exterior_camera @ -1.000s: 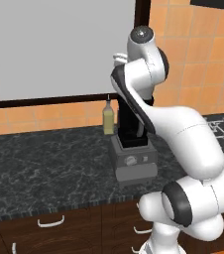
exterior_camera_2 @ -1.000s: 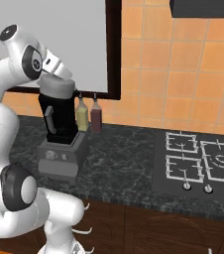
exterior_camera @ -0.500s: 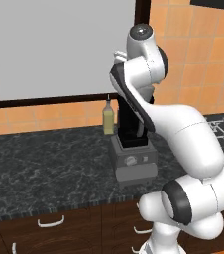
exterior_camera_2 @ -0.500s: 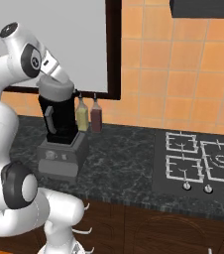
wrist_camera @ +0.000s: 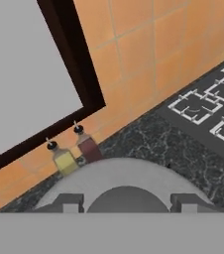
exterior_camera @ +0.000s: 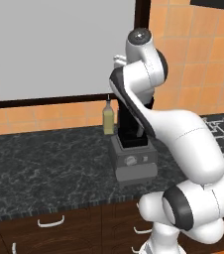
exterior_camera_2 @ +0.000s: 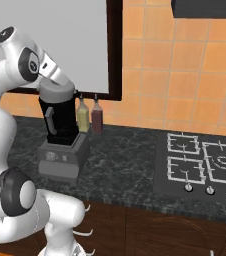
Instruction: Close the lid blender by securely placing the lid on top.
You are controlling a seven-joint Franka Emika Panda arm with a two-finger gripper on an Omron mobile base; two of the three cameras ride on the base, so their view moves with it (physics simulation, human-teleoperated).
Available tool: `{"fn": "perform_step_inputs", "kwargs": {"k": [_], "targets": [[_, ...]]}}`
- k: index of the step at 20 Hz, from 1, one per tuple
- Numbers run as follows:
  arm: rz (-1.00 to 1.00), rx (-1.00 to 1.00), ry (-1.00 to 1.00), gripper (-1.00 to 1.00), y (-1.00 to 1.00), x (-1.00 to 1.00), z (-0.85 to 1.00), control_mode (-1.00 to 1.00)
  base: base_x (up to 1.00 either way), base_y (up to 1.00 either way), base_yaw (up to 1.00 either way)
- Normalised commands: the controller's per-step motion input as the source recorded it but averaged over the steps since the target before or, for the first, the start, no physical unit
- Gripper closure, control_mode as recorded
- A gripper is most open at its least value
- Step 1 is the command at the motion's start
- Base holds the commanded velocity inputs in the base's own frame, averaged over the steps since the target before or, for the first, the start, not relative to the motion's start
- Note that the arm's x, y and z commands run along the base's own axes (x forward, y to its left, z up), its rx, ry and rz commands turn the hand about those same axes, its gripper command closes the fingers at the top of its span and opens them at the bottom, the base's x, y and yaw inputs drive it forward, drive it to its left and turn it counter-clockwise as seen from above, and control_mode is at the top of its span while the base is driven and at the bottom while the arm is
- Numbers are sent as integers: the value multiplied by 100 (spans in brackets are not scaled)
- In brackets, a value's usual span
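The lid (exterior_camera_2: 55, 90) sits as a grey disc on top of the blender (exterior_camera_2: 60, 131), which stands toward the front edge of the worktop (exterior_camera_2: 125, 165) in front of two bottles (exterior_camera_2: 90, 117). In the hand view its knob lies between the two finger tips of the claw (wrist_camera: 126, 202), but I cannot tell whether they grip it. To do this step well, I judge the lid must be level and centred, pressed straight down, then released without sideways drag.
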Motion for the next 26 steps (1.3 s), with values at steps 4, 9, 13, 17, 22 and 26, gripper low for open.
{"fn": "perform_step_inputs", "kwargs": {"k": [4, 9, 13, 17, 22, 26], "targets": [[0, -17, 18, 100, 0, -2, -26, -100, 0, 0, 0], [-6, -15, 11, 100, 0, -13, -62, -100, 0, 0, 0], [-2, 0, 11, -100, 0, -1, -27, -100, 0, 0, 0], [-1, 0, 0, -100, 0, 0, 25, -100, 0, 0, 0], [0, -4, -9, -100, 0, -15, 28, -100, 0, 0, 0], [0, -7, -16, -100, 13, -61, 24, -100, 0, 0, 0]]}}
